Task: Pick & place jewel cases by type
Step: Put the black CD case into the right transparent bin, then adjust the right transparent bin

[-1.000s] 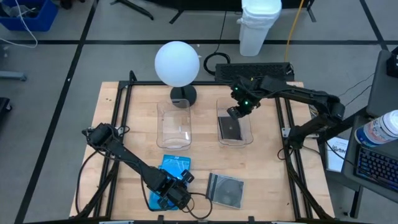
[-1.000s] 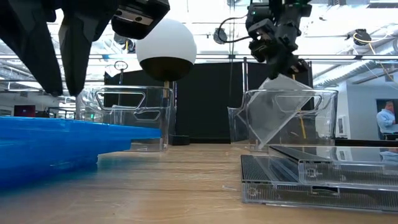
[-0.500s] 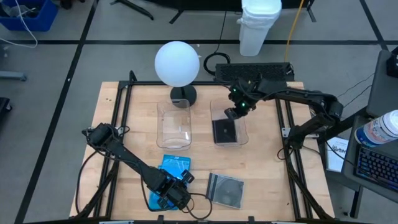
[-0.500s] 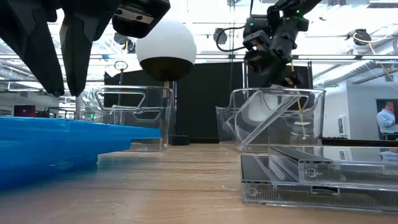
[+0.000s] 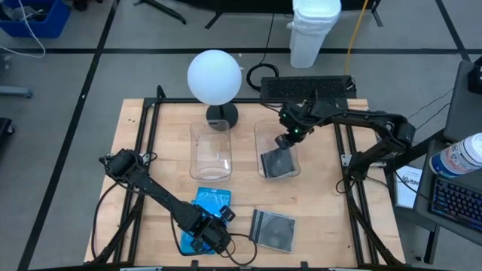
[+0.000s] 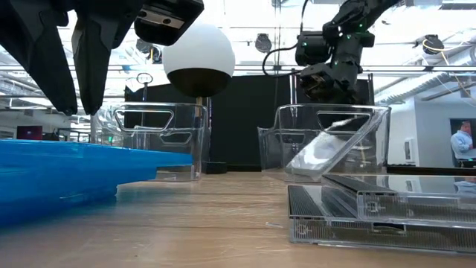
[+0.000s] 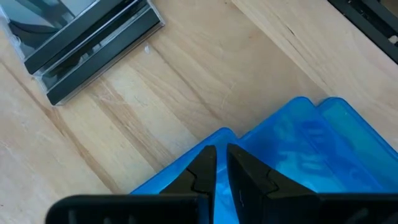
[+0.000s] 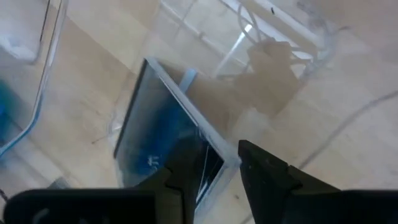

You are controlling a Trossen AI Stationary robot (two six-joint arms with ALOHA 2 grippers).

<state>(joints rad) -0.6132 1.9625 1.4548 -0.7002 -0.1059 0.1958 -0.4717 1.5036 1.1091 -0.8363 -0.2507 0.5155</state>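
Note:
Several bright blue jewel cases (image 5: 203, 214) lie stacked near the table's near edge. My left gripper (image 5: 209, 235) hovers just above them (image 7: 298, 155), shut. A short stack of clear cases with black spines (image 5: 271, 228) lies flat to their right. My right gripper (image 5: 284, 140) is open over the right tub (image 5: 260, 139). A clear case (image 6: 327, 145) leans inside this tub, its lower edge on the floor and its upper edge against the wall. In the right wrist view that case (image 8: 161, 143) shows just beyond the open fingers (image 8: 267, 174).
An empty clear tub (image 5: 211, 150) stands left of the right tub. A white globe lamp (image 5: 215, 75) on a black base stands behind it, and a black keyboard (image 5: 305, 85) lies at the far edge. Black frame rails run along the table's left and right sides.
My right gripper has lowered the clear case into the right tub. The case, steeply tilted above the rim a second ago, now leans at a shallower angle inside. The tub has slid a little toward the table's left.

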